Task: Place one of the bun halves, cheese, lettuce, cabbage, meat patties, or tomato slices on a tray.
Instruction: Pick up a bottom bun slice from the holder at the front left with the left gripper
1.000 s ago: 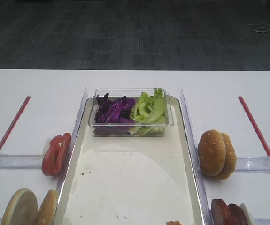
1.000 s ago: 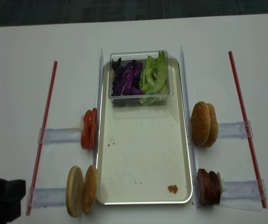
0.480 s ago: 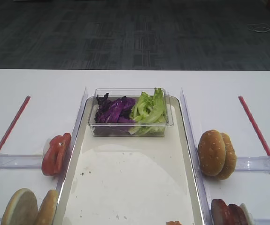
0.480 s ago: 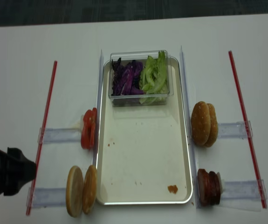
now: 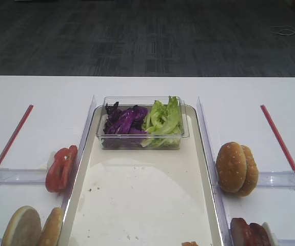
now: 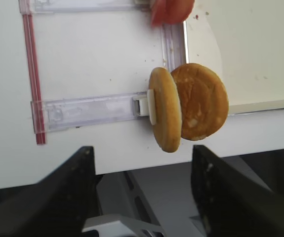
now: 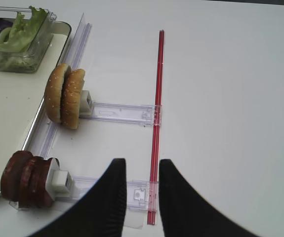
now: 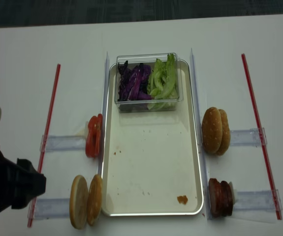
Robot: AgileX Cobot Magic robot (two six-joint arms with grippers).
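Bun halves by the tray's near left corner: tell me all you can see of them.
The bun halves are two plain, seedless discs standing on edge side by side, with tan-brown crusts and a pale cream cut face. They rest on the white table, pressed against the white end block of a clear plastic rail, just outside the tray. Nothing grips them.

No readable text, labels, brand names, numbers or signs appear on anything in any of the views.

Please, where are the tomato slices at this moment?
In the realsense high view the tomato slices stand on edge just outside the left rim of the tray, above the bun halves in the picture.
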